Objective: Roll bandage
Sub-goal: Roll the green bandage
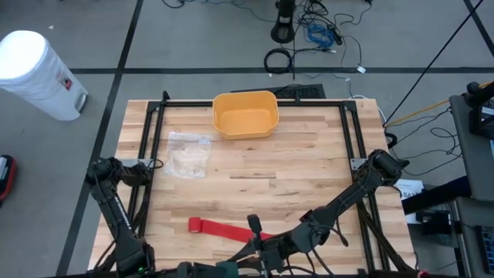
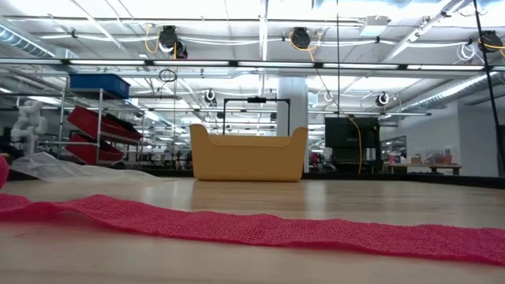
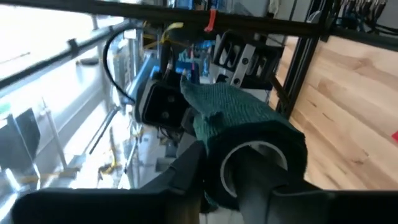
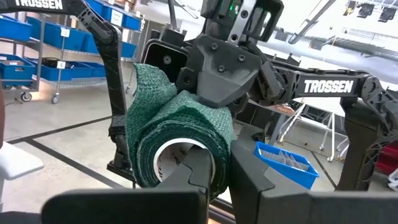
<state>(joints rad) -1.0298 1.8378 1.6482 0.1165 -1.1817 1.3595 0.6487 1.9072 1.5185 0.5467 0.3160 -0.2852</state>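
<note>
While both my grippers meet off the table's near edge, right gripper (image 4: 214, 171) clamps the green bandage roll (image 4: 177, 140); left gripper's (image 3: 233, 186) grip I can't tell; red bandage (image 1: 224, 228) lies unrolled near front

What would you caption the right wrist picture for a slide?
Right gripper clamps a green bandage roll, facing the left gripper.

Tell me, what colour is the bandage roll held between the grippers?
Dark green bandage roll; it shows best in the right wrist view.
</note>
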